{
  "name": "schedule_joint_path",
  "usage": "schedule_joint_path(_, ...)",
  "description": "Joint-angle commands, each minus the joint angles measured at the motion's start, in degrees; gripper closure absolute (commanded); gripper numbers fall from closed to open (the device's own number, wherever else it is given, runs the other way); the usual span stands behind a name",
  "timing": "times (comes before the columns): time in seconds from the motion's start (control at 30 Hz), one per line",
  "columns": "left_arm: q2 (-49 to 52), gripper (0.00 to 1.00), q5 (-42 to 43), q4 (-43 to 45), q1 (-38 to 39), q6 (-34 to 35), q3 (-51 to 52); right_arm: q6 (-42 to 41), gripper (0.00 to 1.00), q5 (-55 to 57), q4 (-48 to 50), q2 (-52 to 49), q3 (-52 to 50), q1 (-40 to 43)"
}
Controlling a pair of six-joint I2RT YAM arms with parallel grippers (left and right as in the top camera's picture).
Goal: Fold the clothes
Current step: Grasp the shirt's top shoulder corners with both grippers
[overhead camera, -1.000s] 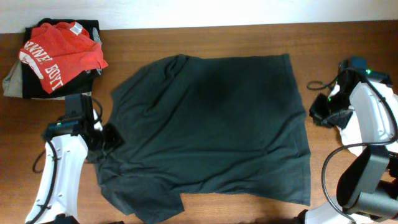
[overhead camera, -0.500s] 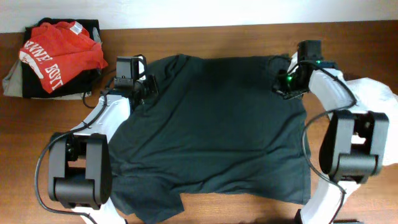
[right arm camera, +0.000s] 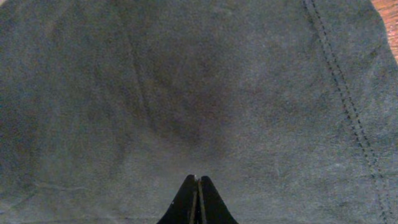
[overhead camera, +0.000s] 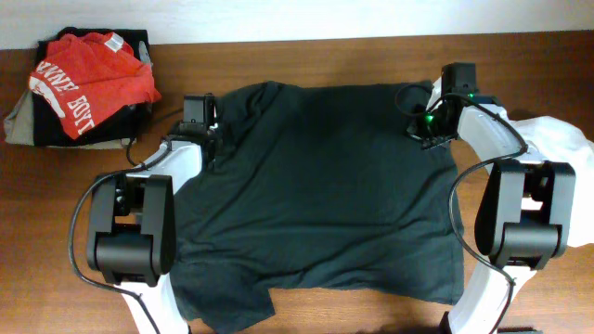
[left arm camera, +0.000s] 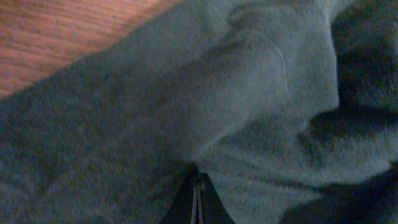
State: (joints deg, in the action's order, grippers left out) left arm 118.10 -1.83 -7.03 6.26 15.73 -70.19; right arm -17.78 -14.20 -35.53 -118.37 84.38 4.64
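Symmetrically: left pincer (left arm camera: 198,190), right pincer (right arm camera: 198,186) closed atop T-shirt (overhead camera: 316,186).

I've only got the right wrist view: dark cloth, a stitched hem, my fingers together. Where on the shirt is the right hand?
Observer: Overhead, the right hand is at the far right corner of the spread blackish-green T-shirt.
Operator: And the left hand?
Observer: The left hand is at the shirt's far left edge, around the sleeve.
Operator: Anything else nearby?
Observer: A red T-shirt with white lettering tops a pile at the table's far left corner.
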Motion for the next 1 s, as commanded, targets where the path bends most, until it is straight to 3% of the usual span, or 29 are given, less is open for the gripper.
schedule_joint_path(0.0, 4.04, 1.0, -1.07, 1.49, -3.1, -0.85, 0.31, 0.37, 0.96, 4.39, 2.29, -1.62, -2.6, -0.5)
schedule_joint_path(0.23, 4.04, 0.99, -1.2, 3.65, -11.89, -0.87, 0.31, -2.03, 0.96, 6.56, 5.73, -5.03, -3.02, 2.25)
schedule_joint_path(0.43, 4.04, 0.93, -0.98, 8.87, -12.07, -1.14, -1.7, -2.27, 0.96, 13.2, 11.34, -5.03, -2.43, 3.34)
schedule_joint_path(0.5, 4.02, 0.9, -1.03, 3.19, -11.65, -4.07, -7.63, -2.29, 0.96, 12.26, 7.28, -4.96, 1.11, 4.79)
schedule_joint_path(0.63, 4.02, 0.75, -0.96, -19.61, -8.39, -4.11, -28.74, -2.23, 0.96, 8.81, -8.92, -3.13, 13.6, 4.7)
schedule_joint_path(0.67, 4.02, 0.68, -0.35, -22.58, -6.64, -4.11, -31.39, -2.16, 0.86, 5.18, -11.28, -3.04, 15.69, 4.7)
schedule_joint_path(0.7, 4.02, 0.42, 2.08, -24.2, -4.48, -4.13, -31.87, -0.92, 0.42, -1.2, -11.41, -3.04, 15.82, 4.7)
schedule_joint_path(0.73, 4.33, 0.38, 2.49, -25.59, -2.14, -4.11, -31.87, -0.94, 0.24, -3.87, -11.39, -3.08, 15.82, 4.59)
schedule_joint_path(0.8, 5.9, 0.36, 2.4, -24.59, 1.03, -7.85, -31.87, -0.48, 0.18, -4.07, -11.41, -3.19, 15.8, 3.3)
schedule_joint_path(0.97, 14.47, 0.36, 1.49, -20.44, 1.2, -10.29, -31.93, -0.5, 0.17, 0.98, -10.32, -3.3, 15.8, -1.4)
